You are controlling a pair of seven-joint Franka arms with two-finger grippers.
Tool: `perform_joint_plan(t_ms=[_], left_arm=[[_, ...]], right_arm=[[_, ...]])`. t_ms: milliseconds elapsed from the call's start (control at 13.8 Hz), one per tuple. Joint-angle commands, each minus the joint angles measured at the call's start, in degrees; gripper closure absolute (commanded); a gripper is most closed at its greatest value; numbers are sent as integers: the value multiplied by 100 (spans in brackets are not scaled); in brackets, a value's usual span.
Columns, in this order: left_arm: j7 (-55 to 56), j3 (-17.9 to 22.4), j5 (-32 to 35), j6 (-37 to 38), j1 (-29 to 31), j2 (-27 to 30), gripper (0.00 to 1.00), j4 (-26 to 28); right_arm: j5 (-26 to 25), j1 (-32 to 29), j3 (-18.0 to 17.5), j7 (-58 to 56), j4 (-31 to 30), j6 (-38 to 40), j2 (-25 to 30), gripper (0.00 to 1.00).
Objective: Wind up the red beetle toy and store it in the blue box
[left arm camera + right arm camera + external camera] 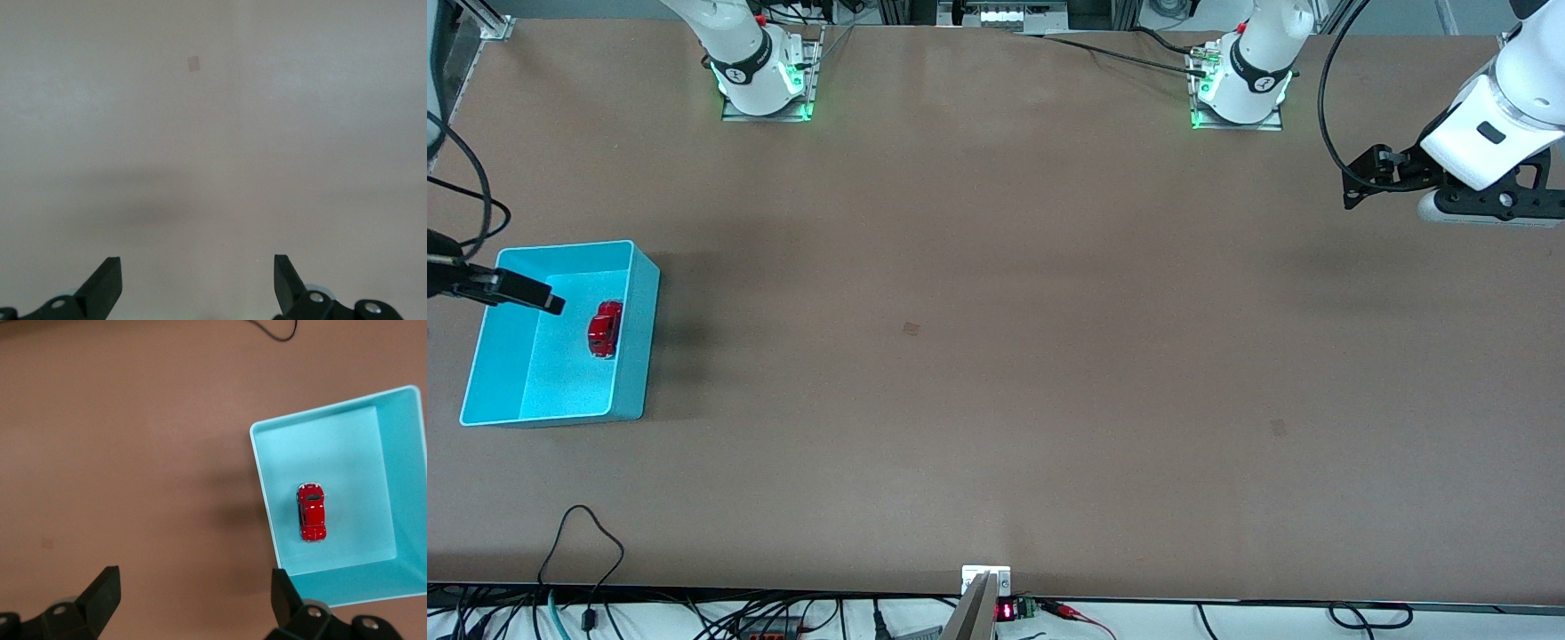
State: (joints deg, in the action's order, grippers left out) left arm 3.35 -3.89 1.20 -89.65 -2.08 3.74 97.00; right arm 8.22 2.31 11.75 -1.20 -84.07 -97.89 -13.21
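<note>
The blue box (637,356) stands at the right arm's end of the table. The red beetle toy (605,329) lies on the box floor, close to the wall that faces the table's middle. My right gripper (547,302) hangs over the box, open and empty. In the right wrist view its open fingers (193,587) frame bare table beside the blue box (263,493), with the red beetle toy (311,512) inside. My left gripper (1356,182) waits in the air over the left arm's end of the table, open and empty (198,270).
Two small tape marks (911,328) (1278,428) are on the brown table. A black cable loop (587,533) lies near the table's front edge, with more cables below it. The arm bases (765,80) (1240,89) stand along the top edge.
</note>
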Motion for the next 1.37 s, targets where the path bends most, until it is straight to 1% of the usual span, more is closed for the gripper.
perform_joint_plan(t_ms=[0, 145, 217, 362, 434, 723, 868, 1013, 1302], left_arm=[[35, -15, -58, 202, 15, 4, 0, -138], [35, -15, -59, 220, -3, 13, 0, -138], [35, -15, -59, 263, -3, 13, 0, -138], [35, -6, -59, 220, -3, -5, 0, -155], [35, -6, -59, 220, -3, -14, 0, -155], [35, -6, -50, 220, 6, -14, 0, -155], [35, -6, -32, 220, 6, -14, 0, -155], [35, -6, -15, 211, 15, -22, 0, -155], [35, 3, -15, 211, 24, -31, 0, -208]], right_arm=[[-83, -643, -750, 111, 23, 182, 414, 0], [-145, -653, -762, 417, -47, 707, 469, 0], [-310, -645, -762, 654, -170, 814, 477, 0], [-846, -601, -789, 648, -293, 824, 565, 0], [-935, -601, -806, 569, -442, 807, 678, 0], [-927, -601, -815, 279, -1302, 412, 1284, 0], [-927, -601, -815, 261, -1619, 262, 1548, 0], [-901, -592, -824, 261, -1779, 253, 1742, 0], [-892, -460, -824, 243, -1779, 402, 1919, 0]])
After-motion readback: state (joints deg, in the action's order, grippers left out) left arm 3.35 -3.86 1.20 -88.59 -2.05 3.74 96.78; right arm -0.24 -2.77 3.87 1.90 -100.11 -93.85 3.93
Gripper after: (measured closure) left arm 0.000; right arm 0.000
